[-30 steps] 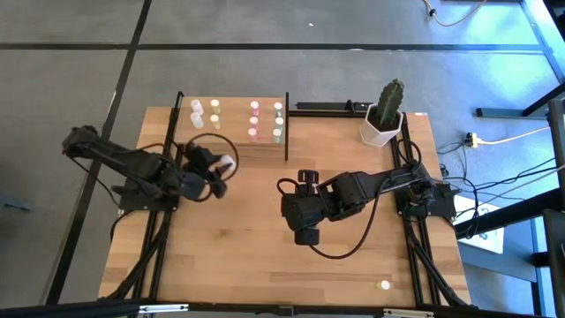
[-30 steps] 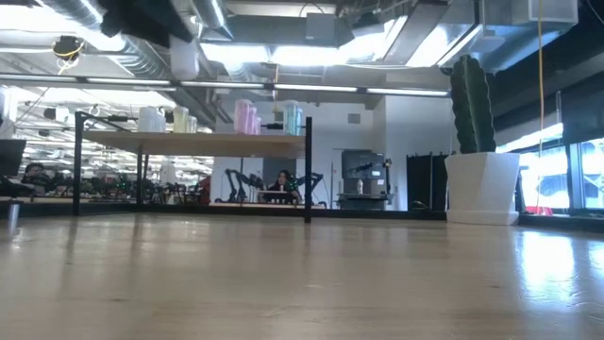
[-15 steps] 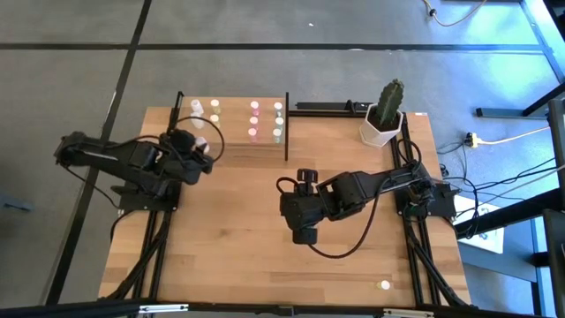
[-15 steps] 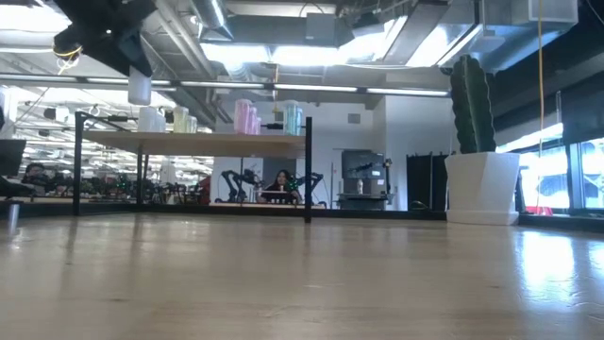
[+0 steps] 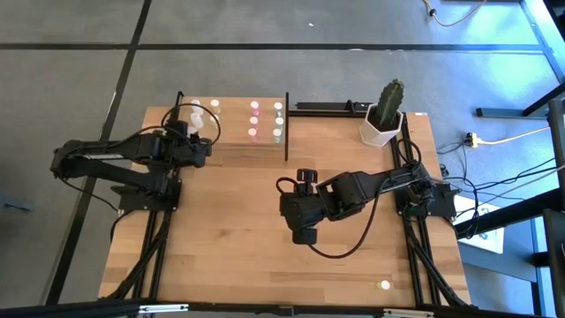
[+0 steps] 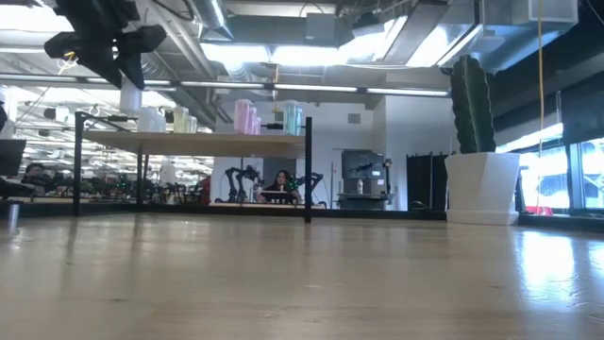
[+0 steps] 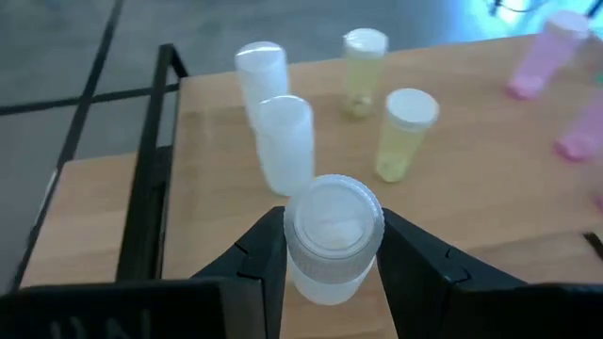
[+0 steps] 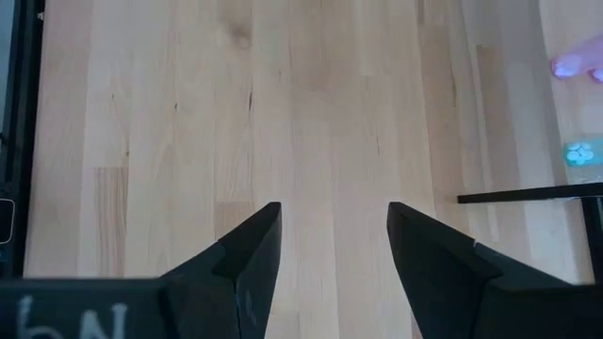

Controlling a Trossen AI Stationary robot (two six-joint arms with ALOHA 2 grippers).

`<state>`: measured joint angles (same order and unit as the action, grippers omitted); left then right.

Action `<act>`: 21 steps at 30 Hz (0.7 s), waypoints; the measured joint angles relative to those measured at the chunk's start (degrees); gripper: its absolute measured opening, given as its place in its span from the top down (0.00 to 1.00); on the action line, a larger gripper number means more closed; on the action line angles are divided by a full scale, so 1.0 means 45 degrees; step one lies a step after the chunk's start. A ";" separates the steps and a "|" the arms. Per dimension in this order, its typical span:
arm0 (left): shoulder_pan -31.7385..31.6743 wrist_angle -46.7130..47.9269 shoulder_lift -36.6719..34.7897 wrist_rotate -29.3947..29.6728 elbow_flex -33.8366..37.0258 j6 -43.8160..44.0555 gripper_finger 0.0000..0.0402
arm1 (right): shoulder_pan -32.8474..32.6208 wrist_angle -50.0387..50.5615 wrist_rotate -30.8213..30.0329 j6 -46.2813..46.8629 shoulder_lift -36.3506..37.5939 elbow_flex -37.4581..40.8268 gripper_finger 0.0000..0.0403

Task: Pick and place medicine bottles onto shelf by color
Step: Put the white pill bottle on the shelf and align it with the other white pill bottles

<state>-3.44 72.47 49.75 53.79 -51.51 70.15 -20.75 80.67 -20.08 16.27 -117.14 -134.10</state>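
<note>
Placing step in hand: carrying a white bottle to the white group on the shelf. Clamped between the fingers of the left gripper, cap toward the wrist camera, bottle upright and, seen from table height, hanging above the board at its left end, not yet set down. Just beyond it, two white bottles standing in a line, two pale yellow ones toward 2 o'clock of the held bottle in the wrist view, pink ones farther toward 3. From above, gripper at the shelf's 9 o'clock side, with the pink and green rows toward 3 o'clock near the right post. Next move, by judgement: lower straight down onto bare wood in front of the white pair, keeping clear of the nearest one, then spread the fingers and back away. Right gripper half open and empty, waiting over bare table at centre.
</note>
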 joint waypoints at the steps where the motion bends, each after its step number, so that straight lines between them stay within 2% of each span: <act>1: -0.0199 -0.0005 0.0081 -0.0040 0.0000 0.0004 0.69 | 0.0000 -0.0002 0.0000 0.0000 0.0000 0.0000 0.51; 6: -0.0833 -0.0020 0.0604 -0.0363 0.0000 -0.0025 0.69 | 0.0071 -0.0061 0.0005 -0.0005 0.0000 -0.0005 0.51; 21: -0.0858 -0.0233 0.1728 -0.0177 -0.0005 0.0355 0.69 | 0.0170 -0.0056 0.0005 -0.0029 0.0000 -0.0005 0.51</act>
<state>-7.31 71.42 57.52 52.99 -51.53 71.75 -19.99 80.42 -20.05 16.14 -117.14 -134.13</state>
